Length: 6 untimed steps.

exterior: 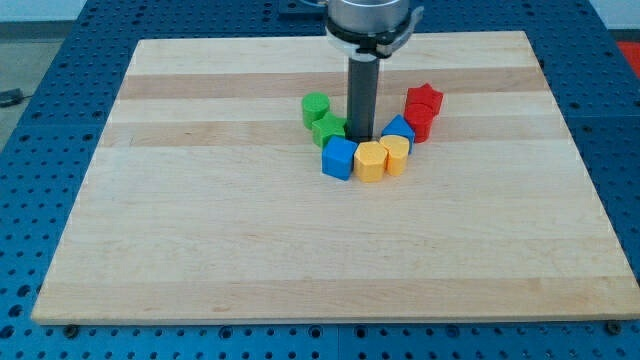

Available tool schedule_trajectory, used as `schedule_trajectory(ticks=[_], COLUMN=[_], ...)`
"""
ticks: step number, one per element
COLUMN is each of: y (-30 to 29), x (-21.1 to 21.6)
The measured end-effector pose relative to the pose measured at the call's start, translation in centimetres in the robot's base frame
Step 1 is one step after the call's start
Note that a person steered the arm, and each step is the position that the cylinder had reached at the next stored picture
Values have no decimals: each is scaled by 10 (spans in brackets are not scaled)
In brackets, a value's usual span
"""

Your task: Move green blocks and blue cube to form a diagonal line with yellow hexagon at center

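Note:
My tip rests on the board in the middle of a ring of blocks. A green cylinder sits up-left of the tip. A second green block touches the rod's left side. The blue cube lies just below-left of the tip. The yellow hexagon sits right of the blue cube, directly below the tip. A yellow heart-like block touches the hexagon's right side.
A second blue block sits right of the tip. A red star and another red block sit further to the right. The wooden board lies on a blue perforated table.

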<state>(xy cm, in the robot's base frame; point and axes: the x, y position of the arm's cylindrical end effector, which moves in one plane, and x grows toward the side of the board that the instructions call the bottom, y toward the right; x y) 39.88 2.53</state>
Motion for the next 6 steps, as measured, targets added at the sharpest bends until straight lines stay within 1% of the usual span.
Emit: schedule_trajectory(ticks=[2, 3, 4, 5, 6], y=[-6, 13, 30, 30, 15], x=[0, -13, -46, -78, -127])
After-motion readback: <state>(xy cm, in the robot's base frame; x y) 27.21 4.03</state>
